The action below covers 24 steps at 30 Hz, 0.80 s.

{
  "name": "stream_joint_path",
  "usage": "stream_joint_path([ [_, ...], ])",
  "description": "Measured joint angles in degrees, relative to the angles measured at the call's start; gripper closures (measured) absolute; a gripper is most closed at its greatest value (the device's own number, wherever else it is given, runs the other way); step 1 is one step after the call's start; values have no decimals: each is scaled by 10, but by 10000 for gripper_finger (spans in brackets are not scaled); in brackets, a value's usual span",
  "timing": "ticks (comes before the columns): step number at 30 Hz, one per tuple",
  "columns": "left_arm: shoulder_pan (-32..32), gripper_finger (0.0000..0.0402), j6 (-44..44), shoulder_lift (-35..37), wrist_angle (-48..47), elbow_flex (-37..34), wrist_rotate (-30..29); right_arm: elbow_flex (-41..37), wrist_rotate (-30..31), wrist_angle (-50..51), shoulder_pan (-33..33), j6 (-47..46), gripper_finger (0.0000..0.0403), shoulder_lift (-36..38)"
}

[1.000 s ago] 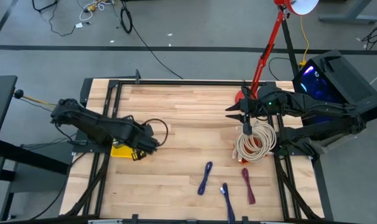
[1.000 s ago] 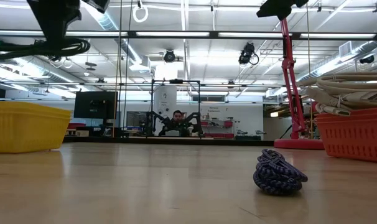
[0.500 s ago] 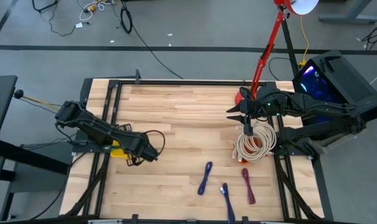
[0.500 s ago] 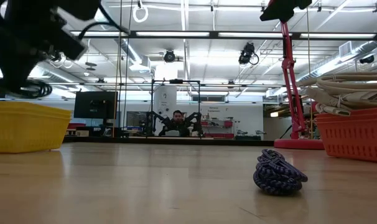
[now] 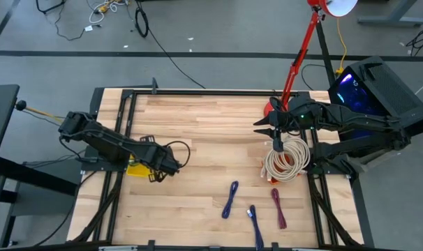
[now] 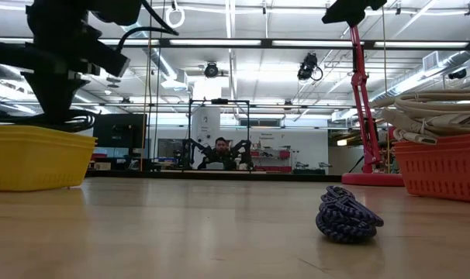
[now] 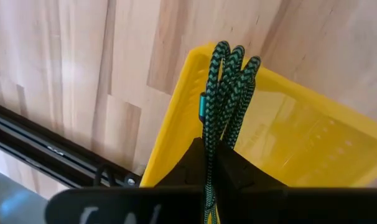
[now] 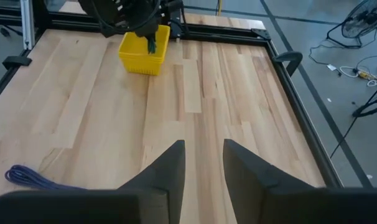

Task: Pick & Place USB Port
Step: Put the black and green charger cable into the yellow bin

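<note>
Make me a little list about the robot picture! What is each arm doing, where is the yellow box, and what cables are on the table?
left gripper: shut on the green cable, held over the yellow bin
right gripper: open, waiting above the right side of the table
yellow bin: left edge of the table
loose cables: two blue cables and a red cable near the front edge
orange basket: right side, holds beige cable coils

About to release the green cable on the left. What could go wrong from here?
The left gripper holds the green cable right over the yellow bin's rim, so a drop now may land it half outside on the table. The loops could also snag on the fingers. The right gripper idles, open.
</note>
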<state>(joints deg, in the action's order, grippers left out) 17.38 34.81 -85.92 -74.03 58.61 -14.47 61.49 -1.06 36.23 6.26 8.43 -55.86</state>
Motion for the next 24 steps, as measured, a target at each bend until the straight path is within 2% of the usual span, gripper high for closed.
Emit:
stream_joint_path([
  [5, -6, 392, 10, 2, 6, 0, -1, 0, 0, 0, 0, 0, 294, 0],
  [14, -6, 331, 33, 2, -7, 0, -21, 0, 0, 4, 0, 1, 294, 0],
  [24, -6, 297, 54, 6, -11, 0, -24, 0, 0, 5, 0, 4, 294, 0],
])
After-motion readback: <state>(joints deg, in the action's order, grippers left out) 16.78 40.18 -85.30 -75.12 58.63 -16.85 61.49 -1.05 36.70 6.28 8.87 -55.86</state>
